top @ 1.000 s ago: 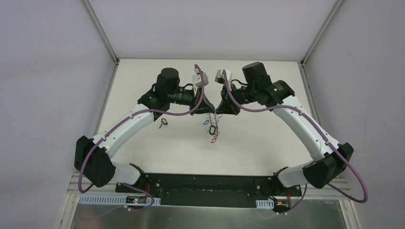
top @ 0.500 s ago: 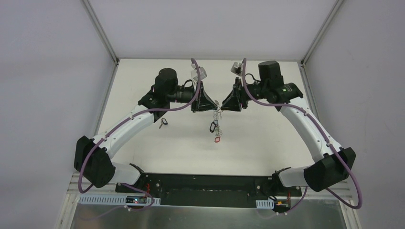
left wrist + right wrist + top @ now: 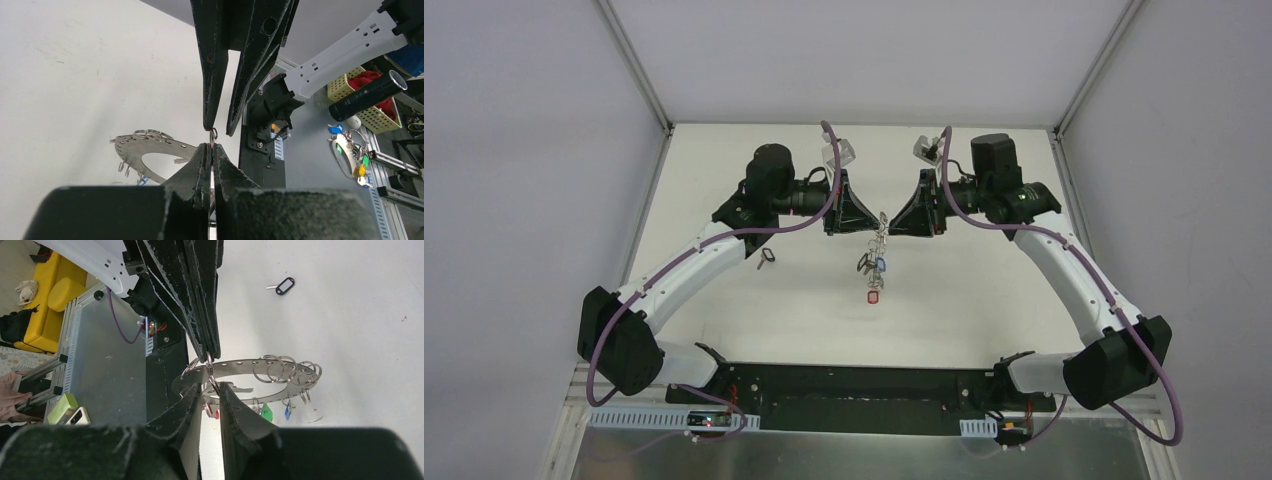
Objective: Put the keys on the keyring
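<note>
Keyring [image 3: 150,149] pinched tight by left gripper [image 3: 211,148]; right gripper [image 3: 211,386] fingers slightly parted around it.

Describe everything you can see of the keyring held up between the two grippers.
The keyring is a flat grey metal band curved like a hoop, pierced by a row of holes. Split rings thread those holes, and red, green and blue tags hang beneath. It is held above the table. The left gripper is shut on one split ring at its end; the right gripper, fingers slightly apart, flanks the same spot.
</note>
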You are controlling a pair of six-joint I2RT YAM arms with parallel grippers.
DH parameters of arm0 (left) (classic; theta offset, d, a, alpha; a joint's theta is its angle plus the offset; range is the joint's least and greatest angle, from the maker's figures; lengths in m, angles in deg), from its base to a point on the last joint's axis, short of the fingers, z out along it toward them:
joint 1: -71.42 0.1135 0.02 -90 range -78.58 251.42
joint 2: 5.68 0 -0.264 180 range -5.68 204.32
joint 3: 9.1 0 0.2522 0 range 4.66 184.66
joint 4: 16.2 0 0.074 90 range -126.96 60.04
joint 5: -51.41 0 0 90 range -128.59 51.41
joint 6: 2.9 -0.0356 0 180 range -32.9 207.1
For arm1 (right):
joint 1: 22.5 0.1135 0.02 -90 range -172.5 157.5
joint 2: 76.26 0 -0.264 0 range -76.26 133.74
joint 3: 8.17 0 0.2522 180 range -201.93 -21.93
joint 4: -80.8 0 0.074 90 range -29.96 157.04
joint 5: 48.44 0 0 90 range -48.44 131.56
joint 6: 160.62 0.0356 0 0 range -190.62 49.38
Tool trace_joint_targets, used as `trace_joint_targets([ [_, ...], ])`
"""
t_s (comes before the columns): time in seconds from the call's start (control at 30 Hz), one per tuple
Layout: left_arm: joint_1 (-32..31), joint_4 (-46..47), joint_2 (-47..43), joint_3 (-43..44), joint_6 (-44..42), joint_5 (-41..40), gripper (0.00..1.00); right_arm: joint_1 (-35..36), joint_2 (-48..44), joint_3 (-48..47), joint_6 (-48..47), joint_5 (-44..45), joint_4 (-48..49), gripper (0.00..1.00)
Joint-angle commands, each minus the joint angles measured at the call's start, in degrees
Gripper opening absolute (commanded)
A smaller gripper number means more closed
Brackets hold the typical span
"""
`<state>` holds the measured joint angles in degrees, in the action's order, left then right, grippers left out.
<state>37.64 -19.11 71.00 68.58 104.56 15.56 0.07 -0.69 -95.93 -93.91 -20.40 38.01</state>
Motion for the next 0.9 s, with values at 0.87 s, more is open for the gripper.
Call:
trace_joint_targets([
  [0.87,-0.1,13.2,-2.2,-0.7,9.3,2.8,0.00,-0.3,-1.4,6.5,7.0,-4.4,12.0,0.00],
])
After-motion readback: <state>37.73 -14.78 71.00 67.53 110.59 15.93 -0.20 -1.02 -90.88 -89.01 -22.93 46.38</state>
